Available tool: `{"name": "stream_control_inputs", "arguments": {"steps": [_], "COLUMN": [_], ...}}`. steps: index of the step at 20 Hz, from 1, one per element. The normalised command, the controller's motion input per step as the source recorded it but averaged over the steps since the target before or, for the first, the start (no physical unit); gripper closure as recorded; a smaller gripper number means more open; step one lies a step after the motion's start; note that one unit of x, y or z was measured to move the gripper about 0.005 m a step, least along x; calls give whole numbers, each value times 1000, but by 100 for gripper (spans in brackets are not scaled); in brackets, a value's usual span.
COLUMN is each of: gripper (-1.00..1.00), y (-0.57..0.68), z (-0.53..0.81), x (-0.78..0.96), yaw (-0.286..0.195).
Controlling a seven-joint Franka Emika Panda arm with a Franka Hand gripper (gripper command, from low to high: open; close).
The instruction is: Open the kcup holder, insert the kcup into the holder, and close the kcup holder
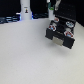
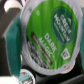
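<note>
The kcup holder (image 1: 61,32) is a black box on the exterior view's right, with rows of pod slots showing on top and a pale handle on its front. Several slots hold pods with dark, red or white tops. My gripper (image 1: 51,7) hangs above and behind the holder, near the frame's top edge, shut on the kcup (image 1: 50,7). In the wrist view the kcup's green round top (image 2: 47,30) fills most of the picture, very close, with a teal finger (image 2: 12,42) against its side. A pod slot of the holder (image 2: 25,77) shows beneath it.
A tall white bottle-shaped post (image 1: 25,10) stands at the back, to the exterior view's left of the holder. The pale table top (image 1: 25,55) stretches across the front. Dark clutter lines the back edge.
</note>
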Motion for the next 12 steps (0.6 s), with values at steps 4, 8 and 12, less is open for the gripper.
{"name": "stream_control_inputs", "arguments": {"steps": [4,8,12], "gripper": [100,100,100], "y": [155,409,535], "z": [10,114,234], "x": [514,717,692], "yaw": [-26,-27,-9]}}
